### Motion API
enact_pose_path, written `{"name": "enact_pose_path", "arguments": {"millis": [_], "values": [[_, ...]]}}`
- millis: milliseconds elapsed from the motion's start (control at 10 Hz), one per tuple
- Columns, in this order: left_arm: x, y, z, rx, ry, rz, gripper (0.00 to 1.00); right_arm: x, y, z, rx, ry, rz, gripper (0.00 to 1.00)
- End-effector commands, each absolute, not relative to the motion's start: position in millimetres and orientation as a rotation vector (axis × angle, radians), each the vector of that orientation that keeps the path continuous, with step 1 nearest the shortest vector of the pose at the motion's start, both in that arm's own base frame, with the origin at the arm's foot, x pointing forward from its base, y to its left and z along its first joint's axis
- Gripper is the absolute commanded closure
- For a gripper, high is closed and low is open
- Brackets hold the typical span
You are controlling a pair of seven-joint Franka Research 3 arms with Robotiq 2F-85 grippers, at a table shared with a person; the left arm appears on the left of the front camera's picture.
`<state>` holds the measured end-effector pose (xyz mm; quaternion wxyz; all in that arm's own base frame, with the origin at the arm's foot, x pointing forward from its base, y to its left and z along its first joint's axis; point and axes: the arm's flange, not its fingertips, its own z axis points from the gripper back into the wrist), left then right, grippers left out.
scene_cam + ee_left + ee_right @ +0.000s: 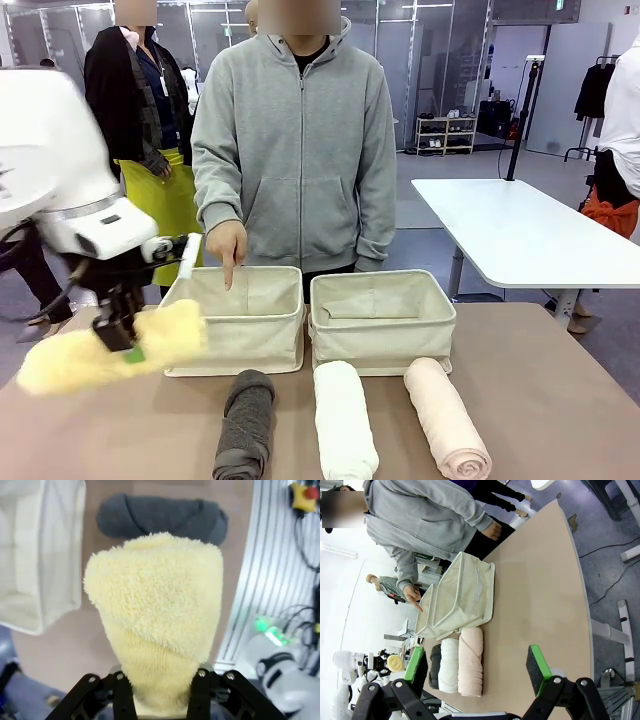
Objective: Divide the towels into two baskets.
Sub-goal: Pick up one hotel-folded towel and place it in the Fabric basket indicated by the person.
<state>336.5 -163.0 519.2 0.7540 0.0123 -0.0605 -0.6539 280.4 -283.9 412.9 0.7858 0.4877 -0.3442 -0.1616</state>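
Left gripper: jaws clamped on the pale yellow towel, gripping the roll partway along its length. The roll sits tilted in front of the left basket, near that basket's front left corner. Whether its lower end touches the desk cannot be told.

Right gripper: jaws wide apart, nothing between them, held high and well away from the towels.

Left basket and right basket stand side by side at mid-desk with a narrow gap between them.

Dark grey towel, white towel and pale pink towel lie in a row on the desk in front of the baskets, each pointing away from them. The grey lies before the left basket and the white and pink before the right.

Person's hand is over the far rim of the left basket, index finger pointing down into it.
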Motion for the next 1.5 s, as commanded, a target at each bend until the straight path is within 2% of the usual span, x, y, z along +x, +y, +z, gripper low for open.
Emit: {"name": "enact_pose_path", "arguments": {"millis": [0,300,600,900,1400], "values": [[391,-186,537,0.104,-0.11,-1.527,0.63,279,-285,415,1.054,-0.754,-0.351,0.0],[472,-228,543,0.212,-0.137,-1.619,0.63,279,-285,415,1.054,-0.754,-0.351,0.0],[540,-251,530,0.217,-0.128,-1.656,0.63,279,-285,415,1.054,-0.754,-0.351,0.0],[580,-255,504,0.196,-0.12,-1.706,0.63,279,-285,415,1.054,-0.754,-0.351,0.0],[617,-254,467,0.177,-0.057,-1.606,0.63,279,-285,415,1.054,-0.754,-0.351,0.0]]}}
